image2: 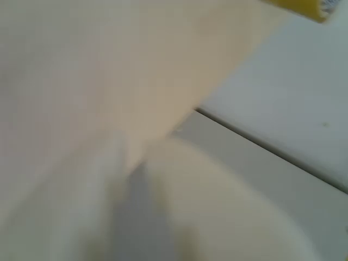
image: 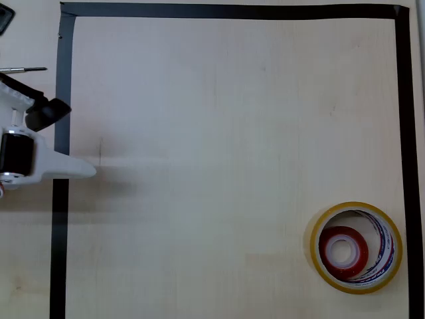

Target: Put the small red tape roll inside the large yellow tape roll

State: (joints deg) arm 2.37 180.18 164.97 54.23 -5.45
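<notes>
At the overhead view's left edge, the white hand [image: 83, 168] held nothing; its opening could not be told. Lower right on the tabletop [image: 219, 133], the small red tape roll [image: 343, 252] lay inside the large yellow tape roll [image: 356, 246]. The red roll looked light, stiff and glossy, best pinched across its rim.

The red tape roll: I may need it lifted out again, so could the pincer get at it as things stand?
Probably yes. The small red tape roll lies flat inside the large yellow tape roll, open from above, and bare table lies between it and the pincer. The yellow wall would crowd the fingers.
</notes>
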